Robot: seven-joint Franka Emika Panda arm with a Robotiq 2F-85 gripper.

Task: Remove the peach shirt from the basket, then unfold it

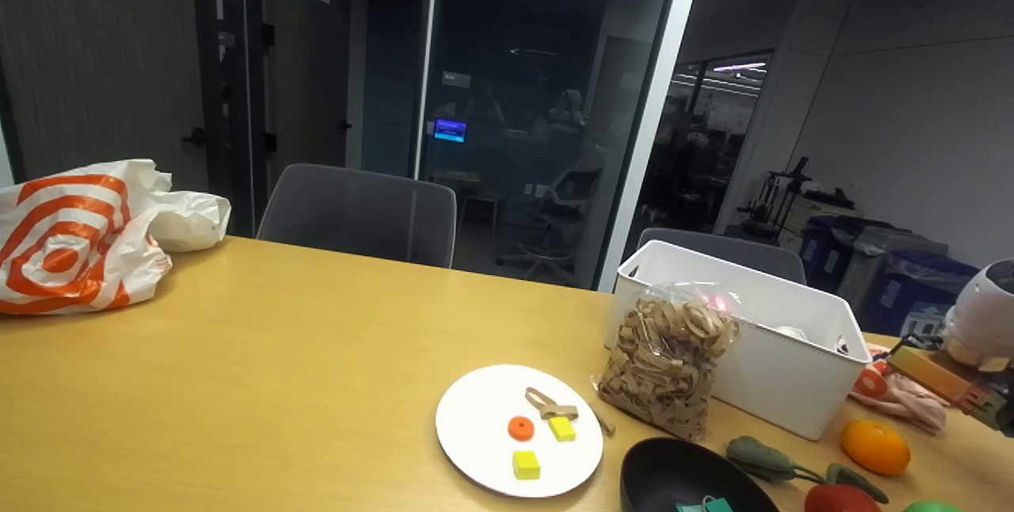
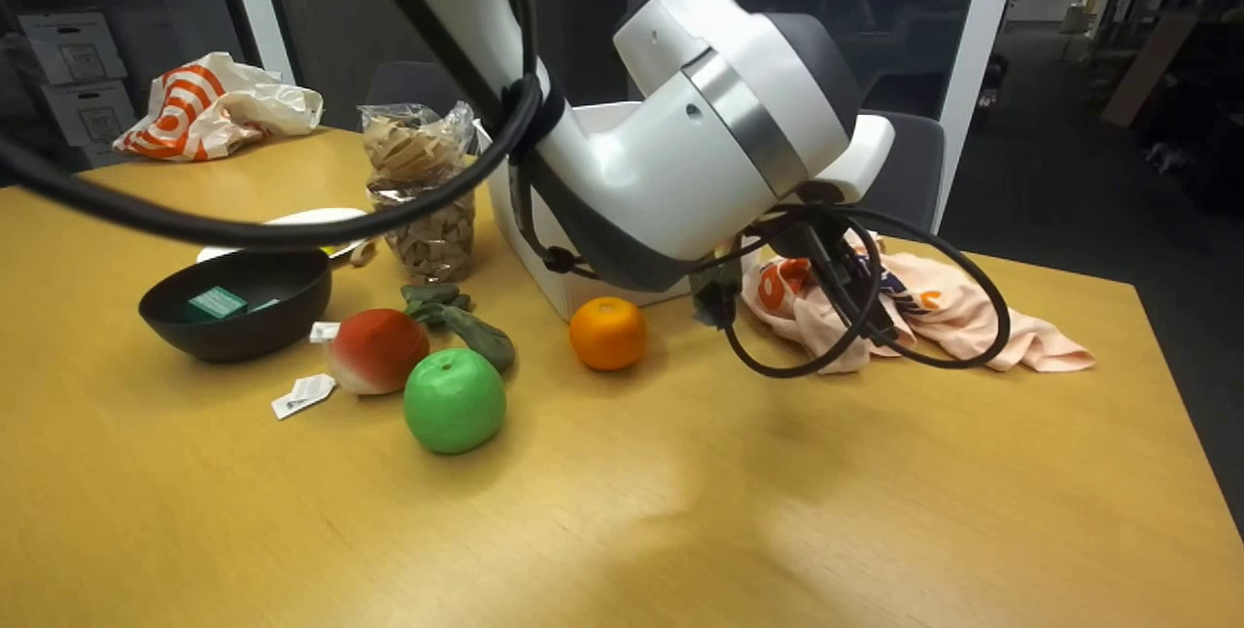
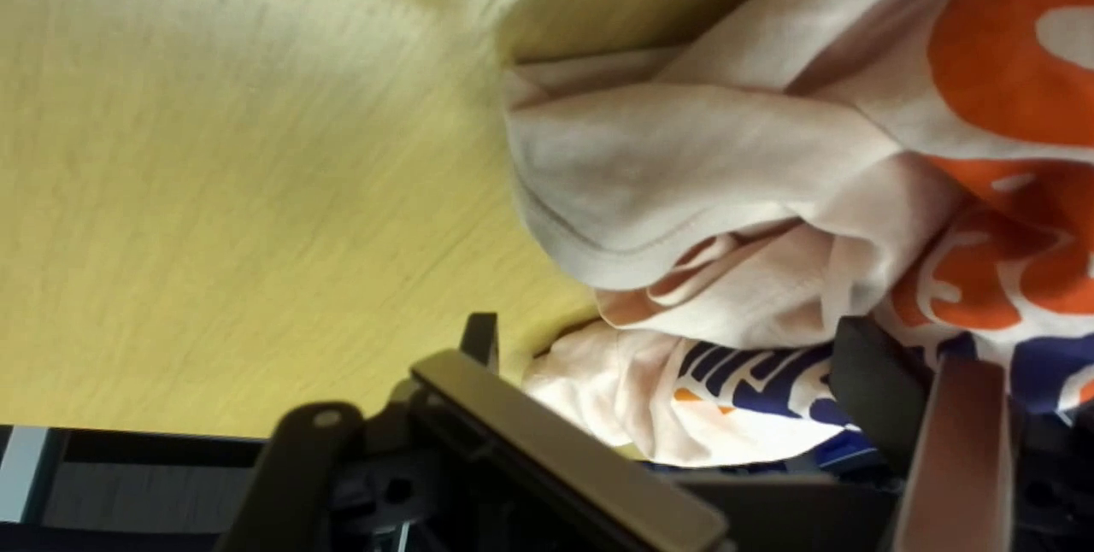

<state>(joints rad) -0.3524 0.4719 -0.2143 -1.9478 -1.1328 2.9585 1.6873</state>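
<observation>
A black bowl [image 2: 243, 338] holds a teal packet [image 2: 218, 302]. Just beside the bowl lies a white plate [image 1: 479, 437]. Near the bowl are a bag of tan strips [image 1: 665, 369] and a red fruit [image 2: 377, 351]; farther off, a green apple [image 2: 455, 401] and an orange [image 2: 607, 333]; well apart, a white plastic bag [image 1: 87, 246].

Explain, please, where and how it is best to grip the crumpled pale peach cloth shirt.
Grip the peach shirt by its curved, stitched edge, bringing the open black claw from above, on the yellow wood-grain tabletop side. The limp cloth bows outward there beside loose folds and should probably pinch easily.
</observation>
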